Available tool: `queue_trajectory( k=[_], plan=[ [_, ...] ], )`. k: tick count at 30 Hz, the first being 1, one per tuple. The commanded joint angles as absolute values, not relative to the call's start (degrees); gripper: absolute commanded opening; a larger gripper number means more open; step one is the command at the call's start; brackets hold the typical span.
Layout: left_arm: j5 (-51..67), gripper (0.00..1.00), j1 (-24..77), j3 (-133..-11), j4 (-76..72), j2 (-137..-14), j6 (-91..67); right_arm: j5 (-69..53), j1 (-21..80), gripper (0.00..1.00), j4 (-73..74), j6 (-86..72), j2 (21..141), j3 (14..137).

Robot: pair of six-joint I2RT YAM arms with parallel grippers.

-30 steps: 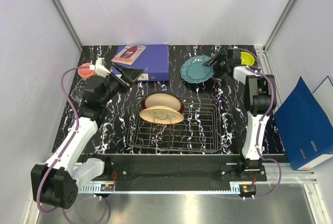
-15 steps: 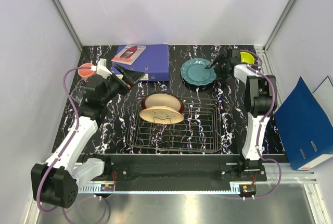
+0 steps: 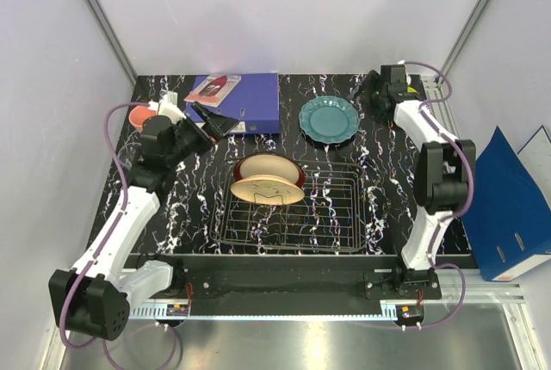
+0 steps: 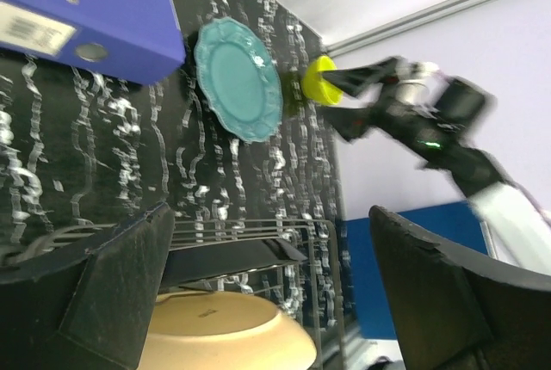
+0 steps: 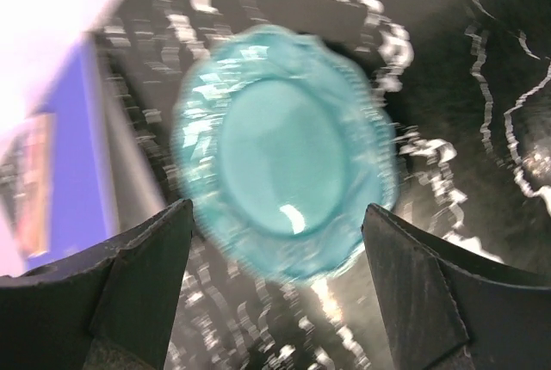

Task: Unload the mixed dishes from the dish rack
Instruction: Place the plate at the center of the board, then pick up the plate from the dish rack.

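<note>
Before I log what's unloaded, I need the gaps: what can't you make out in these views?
Yellow-green bowl: right arm covers it from above; left wrist view shows only part.
Salmon cup: top view, partly behind the left arm.
Red-rimmed plate: top view, mostly behind the cream-yellow plate.
Teal plate: right wrist view, blurred.

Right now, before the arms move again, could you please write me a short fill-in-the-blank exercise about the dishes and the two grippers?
1. The silver wire dish rack holds ____ plates: the cream-yellow plate and the red-rimmed cream plate.
2. The round teal plate lies flat on the black marbled ____.
3. The left gripper and the right gripper are both open and hold ____.

Missing words: two; table; nothing.
</note>
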State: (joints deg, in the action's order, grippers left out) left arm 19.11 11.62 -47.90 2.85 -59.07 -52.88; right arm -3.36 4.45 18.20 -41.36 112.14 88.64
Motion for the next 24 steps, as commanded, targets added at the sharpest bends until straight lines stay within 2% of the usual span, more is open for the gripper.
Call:
queue_trajectory(
  k=[1, 4, 7, 9, 10, 13, 17, 24],
  plan=[
    [14.78, 0.99, 12.83, -54.75, 7.99, -58.8, -43.79, -1.49, 7.9, 0.87, 11.36, -40.52, 99.51, 85.1],
    [10.31, 0.99, 17.03, -57.12, 9.75, -57.57, -33.52, -4.12, 11.24, 0.87, 2.68, -41.13, 90.02, 77.82],
    [4.6, 0.99, 25.35, -58.8, 10.46, -56.78, -12.49, -5.62, 14.41, 0.86, -3.56, -42.18, 80.88, 70.0],
    [2.65, 0.99, 30.91, -57.4, 9.24, -55.46, -0.5, -6.94, 16.16, 0.86, -5.97, -42.8, 74.81, 65.85],
    [0.11, 0.99, 35.98, -56.35, 8.71, -54.5, 10.61, -7.29, 16.78, 0.86, -6.93, -42.72, 71.14, 62.35],
    [1.65, 0.99, 40.6, -49.16, 7.91, -51.61, 26.48, -7.99, 17.58, 0.85, -7.03, -42.72, 64.72, 56.09],
    [8.25, 0.99, 40.87, -43.95, 5.27, -47.73, 33.74, -8.87, 17.67, 0.85, -5.63, -42.28, 58.46, 50.9],
    [14.93, 0.97, 40.87, -46.14, 13.62, -48.78, 37.88, -9.49, 17.67, 0.85, -4.22, -43.15, 52.83, 44.92]
  ],
)
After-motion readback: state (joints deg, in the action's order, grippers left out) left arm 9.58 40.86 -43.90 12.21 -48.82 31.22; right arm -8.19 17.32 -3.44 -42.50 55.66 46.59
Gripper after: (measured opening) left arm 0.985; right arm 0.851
